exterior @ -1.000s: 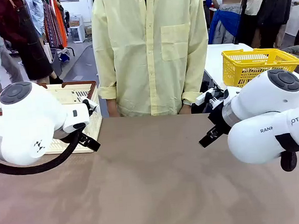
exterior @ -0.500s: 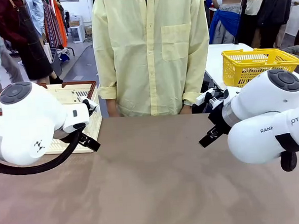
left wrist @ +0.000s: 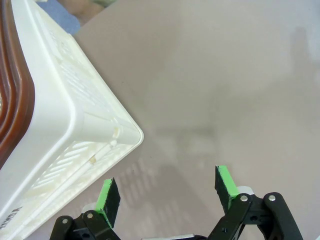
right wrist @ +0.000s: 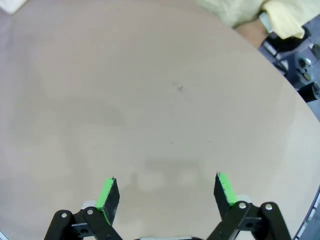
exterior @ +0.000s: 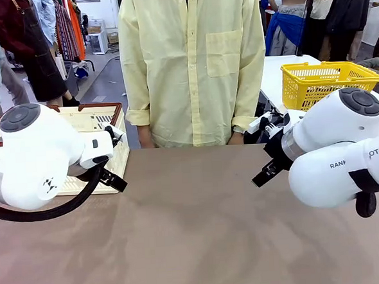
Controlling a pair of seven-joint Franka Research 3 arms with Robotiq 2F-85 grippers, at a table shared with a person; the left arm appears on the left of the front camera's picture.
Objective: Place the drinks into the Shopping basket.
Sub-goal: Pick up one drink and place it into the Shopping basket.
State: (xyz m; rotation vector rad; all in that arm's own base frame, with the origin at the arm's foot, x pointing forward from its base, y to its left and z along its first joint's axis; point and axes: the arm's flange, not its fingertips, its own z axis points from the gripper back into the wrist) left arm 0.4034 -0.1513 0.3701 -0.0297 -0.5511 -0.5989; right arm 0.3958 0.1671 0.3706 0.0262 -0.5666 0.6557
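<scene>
The drinks are out of view. The cream-white Shopping basket [exterior: 121, 160] with dark red-brown rim handles stands at the table's far left, partly hidden behind my left arm [exterior: 36, 158]. In the left wrist view its slotted corner [left wrist: 65, 125] lies just ahead and to the left of my left gripper [left wrist: 166, 186], which is open over bare tabletop with nothing between its green pads. My right gripper [right wrist: 166, 186] is open too, hovering over the brown table [right wrist: 150, 100] near its far right edge. My right arm [exterior: 332, 152] comes in from the right.
A person in a pale yellow shirt [exterior: 191, 64] stands at the far edge, hands down behind the table. A yellow plastic basket [exterior: 327, 82] sits on a white table at back right. The brown tabletop [exterior: 195, 232] between the arms is bare.
</scene>
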